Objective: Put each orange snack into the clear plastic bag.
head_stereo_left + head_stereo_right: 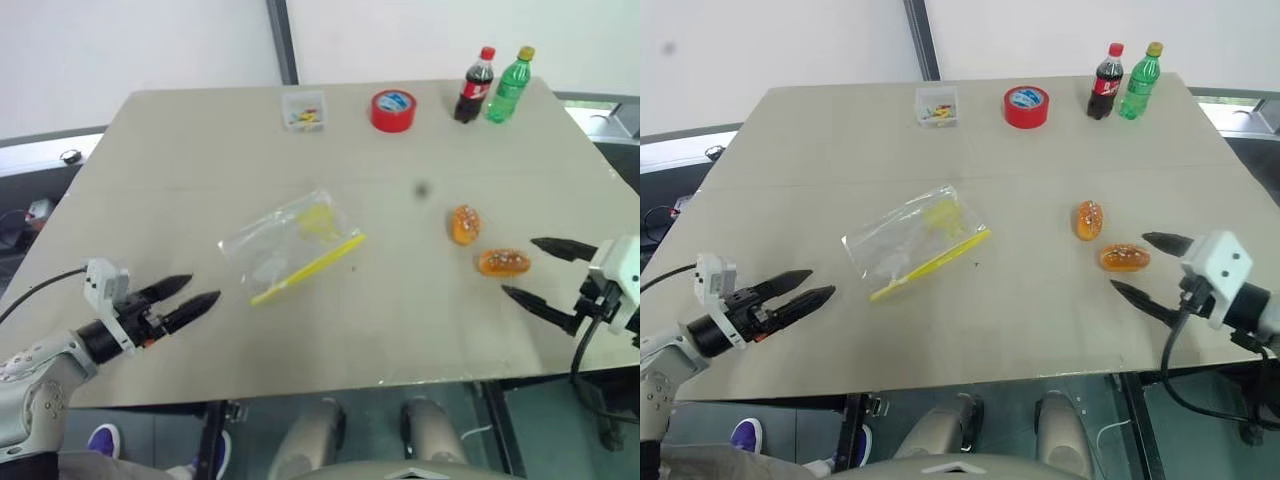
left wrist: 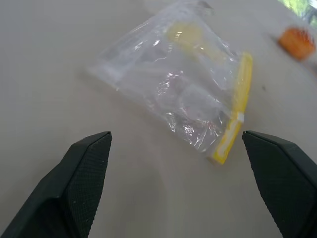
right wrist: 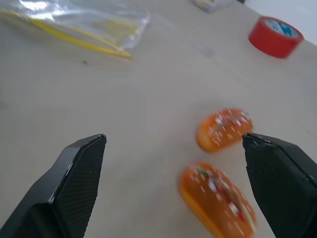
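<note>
Two orange snacks lie on the table's right side, one (image 1: 464, 224) farther back and one (image 1: 503, 262) nearer the front. My right gripper (image 1: 518, 266) stands open just to the right of the nearer snack, touching neither; the right wrist view looks past its open fingers at both snacks (image 3: 224, 129) (image 3: 218, 198). The clear plastic bag (image 1: 290, 245) lies flat at mid-table, its yellow strip (image 1: 308, 267) on the side facing the snacks. My left gripper (image 1: 203, 289) is open at the front left, pointing at the bag (image 2: 183, 94) from a short way off, with nothing between its fingers.
Along the table's far edge stand a small clear box (image 1: 303, 110) of colourful bits, a red tape roll (image 1: 393, 110), a cola bottle (image 1: 474, 86) and a green bottle (image 1: 508, 86). The table's front edge (image 1: 330, 385) runs just below both grippers.
</note>
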Tool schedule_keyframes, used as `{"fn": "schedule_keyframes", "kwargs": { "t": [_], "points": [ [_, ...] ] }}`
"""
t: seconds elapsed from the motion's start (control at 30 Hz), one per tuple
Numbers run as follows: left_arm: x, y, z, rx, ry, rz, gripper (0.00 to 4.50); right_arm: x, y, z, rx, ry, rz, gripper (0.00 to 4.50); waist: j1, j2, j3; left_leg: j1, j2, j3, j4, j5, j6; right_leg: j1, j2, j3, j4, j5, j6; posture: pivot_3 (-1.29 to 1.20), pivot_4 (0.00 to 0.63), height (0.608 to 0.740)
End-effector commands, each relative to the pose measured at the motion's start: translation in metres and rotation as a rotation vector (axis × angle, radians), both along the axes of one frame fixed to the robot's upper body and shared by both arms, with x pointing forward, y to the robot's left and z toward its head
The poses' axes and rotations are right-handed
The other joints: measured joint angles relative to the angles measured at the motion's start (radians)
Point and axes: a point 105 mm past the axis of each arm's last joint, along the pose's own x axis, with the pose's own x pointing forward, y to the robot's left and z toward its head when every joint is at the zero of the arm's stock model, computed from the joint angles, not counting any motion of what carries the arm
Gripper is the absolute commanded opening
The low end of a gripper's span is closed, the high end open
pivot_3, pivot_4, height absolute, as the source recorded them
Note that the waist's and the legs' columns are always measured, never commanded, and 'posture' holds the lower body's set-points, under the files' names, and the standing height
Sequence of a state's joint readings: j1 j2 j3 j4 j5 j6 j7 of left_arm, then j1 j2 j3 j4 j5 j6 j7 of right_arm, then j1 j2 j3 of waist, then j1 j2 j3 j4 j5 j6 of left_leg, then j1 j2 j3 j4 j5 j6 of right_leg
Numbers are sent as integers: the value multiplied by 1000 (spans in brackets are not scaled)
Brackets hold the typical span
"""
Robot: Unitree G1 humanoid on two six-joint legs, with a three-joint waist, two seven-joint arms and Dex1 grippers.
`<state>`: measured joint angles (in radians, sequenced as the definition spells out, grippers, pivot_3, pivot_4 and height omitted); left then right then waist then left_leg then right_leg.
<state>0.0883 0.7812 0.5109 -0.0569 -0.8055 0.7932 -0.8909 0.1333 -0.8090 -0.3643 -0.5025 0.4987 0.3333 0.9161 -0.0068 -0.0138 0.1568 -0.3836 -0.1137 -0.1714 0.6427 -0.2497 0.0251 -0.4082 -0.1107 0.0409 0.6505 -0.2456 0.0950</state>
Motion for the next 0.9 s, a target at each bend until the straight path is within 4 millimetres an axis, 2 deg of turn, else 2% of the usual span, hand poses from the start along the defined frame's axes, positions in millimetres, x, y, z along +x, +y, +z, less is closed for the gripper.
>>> {"fn": "schedule_keyframes", "kwargs": {
  "t": [0.03,0.13,0.37,0.47,0.67,0.77,0.87,0.9],
  "points": [
    [5,5,4,-139,165,47,4481,-3,30,9,25,-40,93,4500,0,0,0,0,0,0,0,0,0,-1,0,0,1,0,0,0,150,740],
    [14,8,-11,-209,284,100,4481,-3,46,13,48,-48,135,4500,-3,0,0,0,0,0,0,0,0,-2,0,0,2,0,0,0,150,740],
    [37,-13,-27,-427,447,20,4481,-12,71,19,82,-35,212,4500,10,3,-1,1,-1,0,0,-1,-2,-2,0,0,4,0,0,0,150,740],
    [53,-30,-27,-507,507,-52,4481,-16,72,17,63,-34,205,4500,29,2,-2,1,-2,0,1,0,-2,-2,0,0,5,0,0,0,150,740],
    [75,-61,-31,-602,593,-131,4481,-20,69,15,45,-40,167,4500,29,2,-2,0,-5,-1,4,0,-3,-2,-1,0,6,0,0,0,150,740],
    [83,-88,-34,-610,629,-194,4481,-24,65,14,43,-33,128,4500,23,2,-3,0,-5,-1,4,0,-3,-2,-2,0,7,0,0,0,150,740],
    [93,-110,-42,-611,669,-177,4481,-27,62,12,19,-39,87,4500,31,3,-6,0,-5,-1,5,0,-3,-1,-2,0,7,0,0,0,150,740],
    [94,-114,-45,-609,684,-168,4242,-28,62,12,14,-42,79,4500,31,3,-6,1,-5,-2,6,0,-3,-1,-2,-1,7,0,1,0,150,740]
  ]
}}
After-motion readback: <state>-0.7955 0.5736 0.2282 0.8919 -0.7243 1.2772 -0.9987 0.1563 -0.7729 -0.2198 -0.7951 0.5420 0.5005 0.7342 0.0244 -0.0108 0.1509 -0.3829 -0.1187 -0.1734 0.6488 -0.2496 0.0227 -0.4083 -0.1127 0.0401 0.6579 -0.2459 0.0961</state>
